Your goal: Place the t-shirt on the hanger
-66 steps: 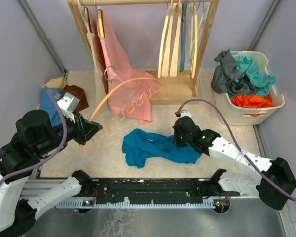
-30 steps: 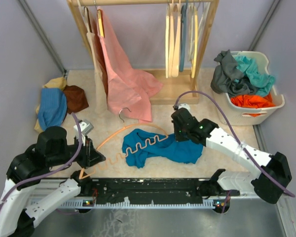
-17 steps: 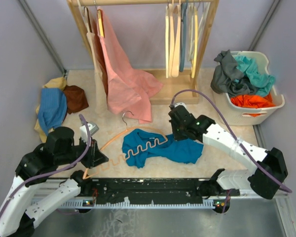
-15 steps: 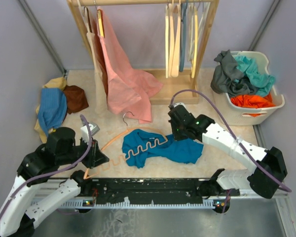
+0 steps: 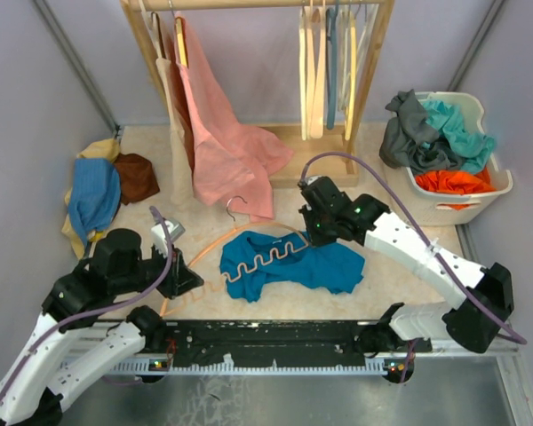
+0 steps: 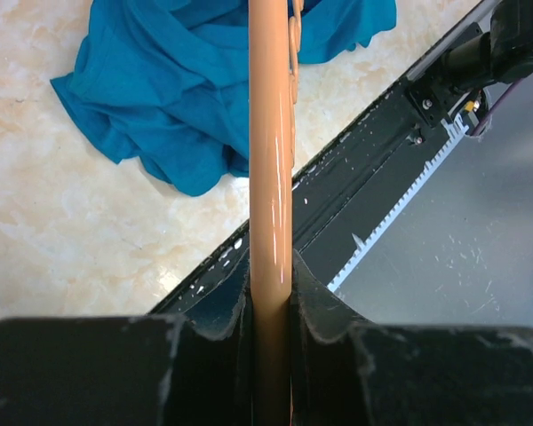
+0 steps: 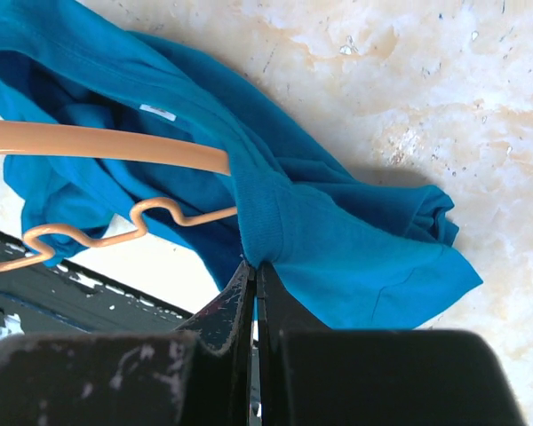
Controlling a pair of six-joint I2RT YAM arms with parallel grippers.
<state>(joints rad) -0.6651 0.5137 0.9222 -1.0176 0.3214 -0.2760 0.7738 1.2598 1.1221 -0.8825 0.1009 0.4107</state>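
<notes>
1. Far left of the top view: a pile (image 5: 96,193) of blue, brown and yellow cloth sits by the wall, well apart from the action.
2. Lower left: the left gripper (image 5: 181,282) is clamped on 1 end of the hanger (image 5: 262,259). Its wrist view shows the tan hanger squeezed between both fingers (image 6: 204,342), with no gap on either side.
3. From there the hanger runs up and right toward mid-frame. Its metal hook (image 5: 235,206) points to the back, just below the hem of the pink garment (image 5: 226,151). The zigzag bar lies across the top of the t-shirt (image 5: 329,266).
4. The t-shirt is bunched on the table (image 5: 133,217) at centre frame, just above the black rail (image 5: 275,335). The white label (image 7: 157,111) shows in the right wrist view.
5. The right gripper (image 5: 314,234) is at the shirt's upper right edge, with its fingers together and pinching a fold of the teal cloth. In its wrist view the hanger's far arm goes under that fold, and I can't see the tip.
6. Back middle: the wooden rack (image 5: 373,89) has the pink garment on its left and pale hangers (image 5: 324,71) on its right.
7. Far right: a white basket (image 5: 480,197) is heaped with grey, turquoise and orange clothes.
</notes>
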